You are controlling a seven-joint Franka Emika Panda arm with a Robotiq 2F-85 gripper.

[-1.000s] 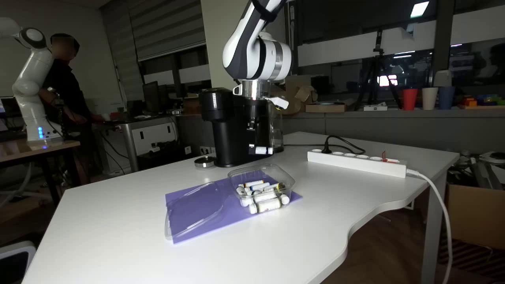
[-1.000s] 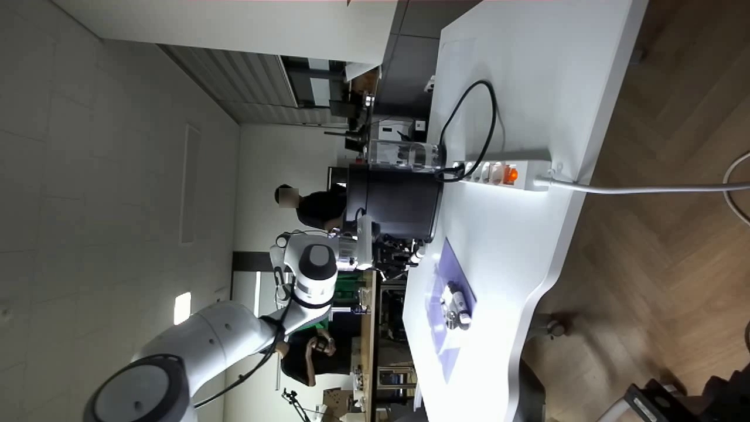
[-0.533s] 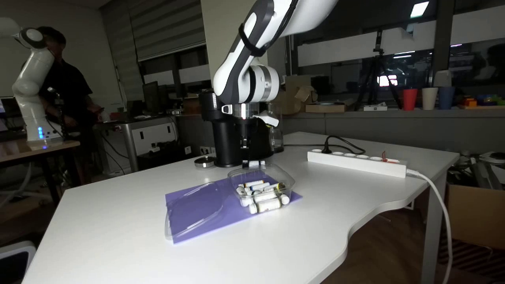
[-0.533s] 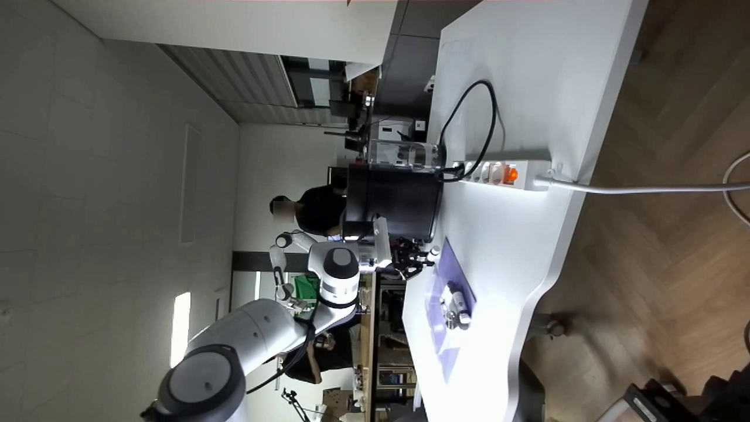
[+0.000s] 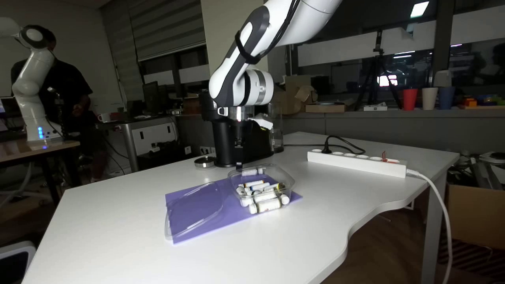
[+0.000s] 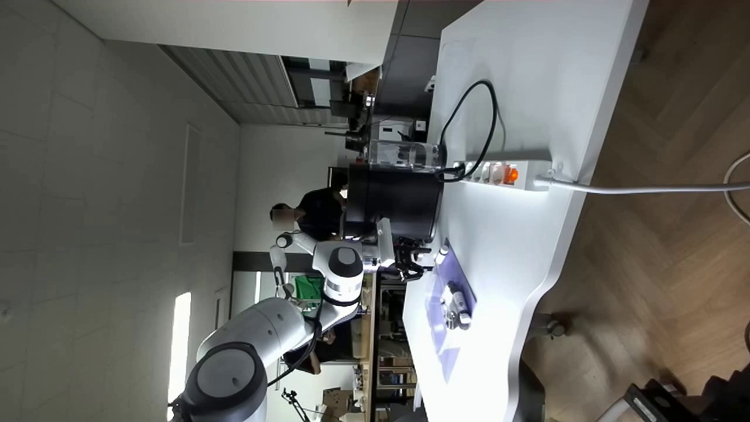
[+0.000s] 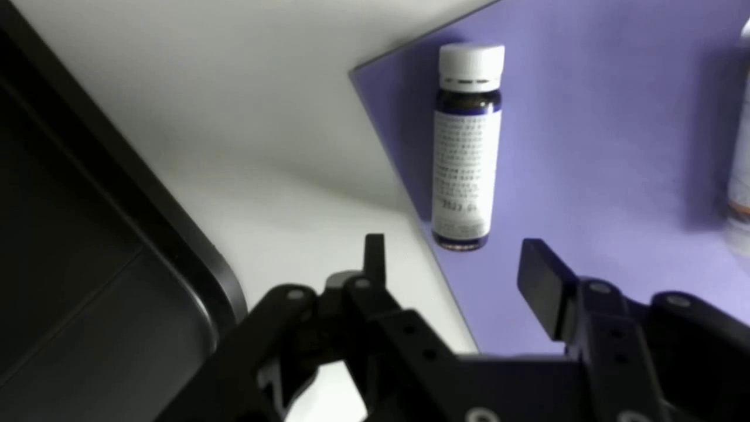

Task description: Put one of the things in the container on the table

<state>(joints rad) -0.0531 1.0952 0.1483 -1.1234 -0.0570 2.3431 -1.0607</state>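
In an exterior view we see a big white tabletop (image 5: pixel 311 232) with a curvy edge, and a purple mat (image 5: pixel 230 211) lies on it between the left corner and that curvy edge. A clear tray (image 5: pixel 287 178) sits on the end of the mat nearer the curvy edge, and a heap of little bottles (image 5: pixel 264 197) shows in it. One more bottle (image 7: pixel 467 152) lies on its side on the mat, outside the tray, between the tray and the back edge of the tabletop, close to a corner of the mat. It has a white cap and a pale label. The pincer (image 7: pixel 454 266) hangs just above this bottle, and we see its two black fingers (image 7: pixel 375 258) wide apart, with the bottle's bottom end right by the gap in the wrist view. A flat clear plastic piece (image 5: pixel 195 209) lies on the mat's other end, toward the left corner, and pokes out past the mat. A tall black machine (image 5: pixel 225 146) stands near the back edge, with a small round silver thing (image 5: pixel 205 162) just beside it. A white power strip (image 5: pixel 355 164) lies toward the right corner, a black plug (image 5: pixel 326 148) sits in it, and its white cord (image 5: pixel 441 201) hangs down past the edge
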